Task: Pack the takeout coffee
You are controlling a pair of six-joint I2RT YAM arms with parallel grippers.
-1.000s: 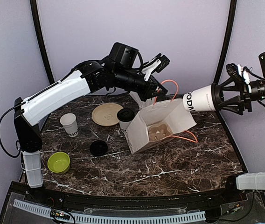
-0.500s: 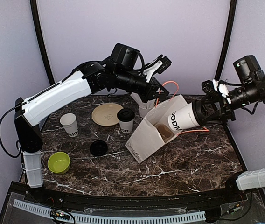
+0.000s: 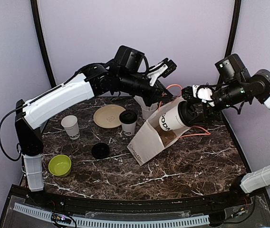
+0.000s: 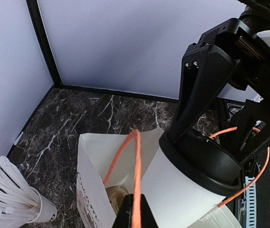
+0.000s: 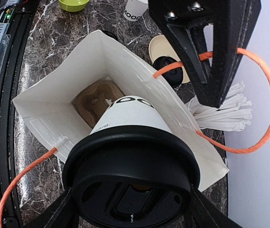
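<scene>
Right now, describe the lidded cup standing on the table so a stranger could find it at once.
Start at the white bag in the middle of the marble table. Just left of it, beside the tan plate, stands a small white cup. Unlike the bare cup farther left and the straw cup behind, it wears a black lid.

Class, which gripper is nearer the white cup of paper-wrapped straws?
Left. The left gripper, pinching the orange handle of the white paper bag, hangs close beside the white cup of straws; the right gripper, holding a black-lidded white paper cup, is farther, over the bag's mouth.
</scene>
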